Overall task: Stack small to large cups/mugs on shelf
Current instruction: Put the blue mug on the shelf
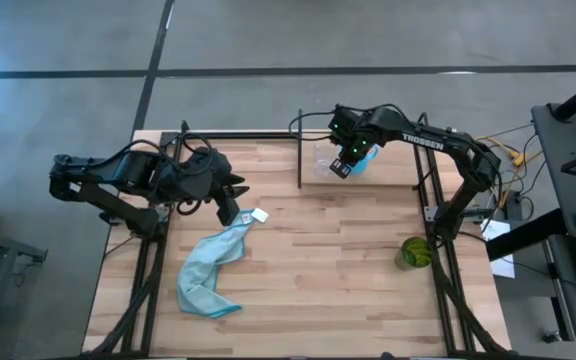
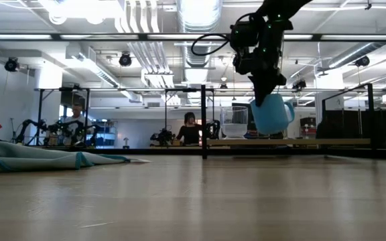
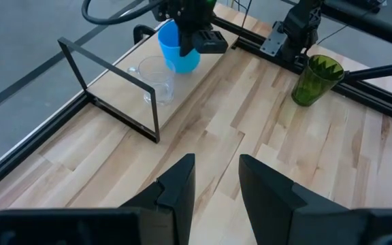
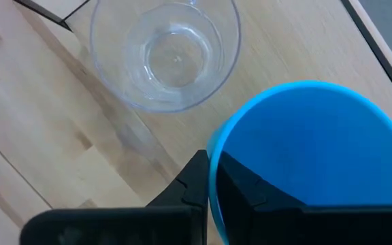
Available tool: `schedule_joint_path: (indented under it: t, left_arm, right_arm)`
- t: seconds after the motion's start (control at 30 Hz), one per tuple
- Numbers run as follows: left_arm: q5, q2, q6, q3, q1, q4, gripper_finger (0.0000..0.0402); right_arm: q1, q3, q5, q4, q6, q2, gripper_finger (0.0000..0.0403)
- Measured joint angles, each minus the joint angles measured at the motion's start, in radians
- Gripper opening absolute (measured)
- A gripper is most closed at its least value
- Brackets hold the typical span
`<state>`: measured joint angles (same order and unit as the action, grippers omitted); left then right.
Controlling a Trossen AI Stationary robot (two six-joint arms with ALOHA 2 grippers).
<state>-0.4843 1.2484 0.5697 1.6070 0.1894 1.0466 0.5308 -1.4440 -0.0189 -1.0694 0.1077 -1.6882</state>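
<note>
My right gripper [image 1: 343, 165] is shut on the bright blue mug [image 2: 271, 114] and holds it above the pale shelf board [image 2: 300, 142] at the table's far right. The small clear cup [image 4: 165, 51] stands upright on the shelf just beside the mug, toward the table's left. It also shows in the left wrist view [image 3: 156, 78]. The olive-green cup [image 1: 415, 252] stands upright on the table near the right edge. My left gripper [image 3: 216, 170] is open and empty, over the table's left part near the light blue cloth [image 1: 211, 270]. My right gripper holds the blue mug by its rim wall [image 4: 213, 160], one finger inside [image 4: 250, 194] the mug and one outside [image 4: 192, 187]. The fingers come from above, pointing down. The mug hangs below them, mouth up and slightly tilted, clear of the shelf board.
Thin black rods [image 3: 111, 68] frame the shelf, with an upright post [image 1: 300, 150] at its left end. The cloth lies crumpled at the front left with a small white tag [image 1: 260, 214] beside it. Bare planks lie between cloth and green cup.
</note>
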Motion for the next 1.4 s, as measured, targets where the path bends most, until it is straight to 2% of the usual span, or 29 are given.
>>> schedule_joint_path:
  t: [0.4,0.67,1.13,1.4]
  left_arm:
    - [0.0,0.0,0.0,0.0,0.0,0.0,0.01]
    - [0.0,0.0,-0.001,0.0,0.0,0.0,0.01]
    - [0.0,0.0,0.0,0.0,0.0,-0.001,0.01]
    - [0.0,0.0,0.0,0.0,0.0,-0.001,0.01]
  right_arm:
    - [-0.013,0.089,-0.003,0.042,-0.055,0.015,0.002]
    - [-0.018,0.093,-0.001,0.111,-0.065,0.018,0.002]
    - [-0.018,0.093,-0.005,0.104,-0.084,0.018,0.0034]
    - [-0.022,0.054,-0.007,0.005,-0.051,0.029,0.0034]
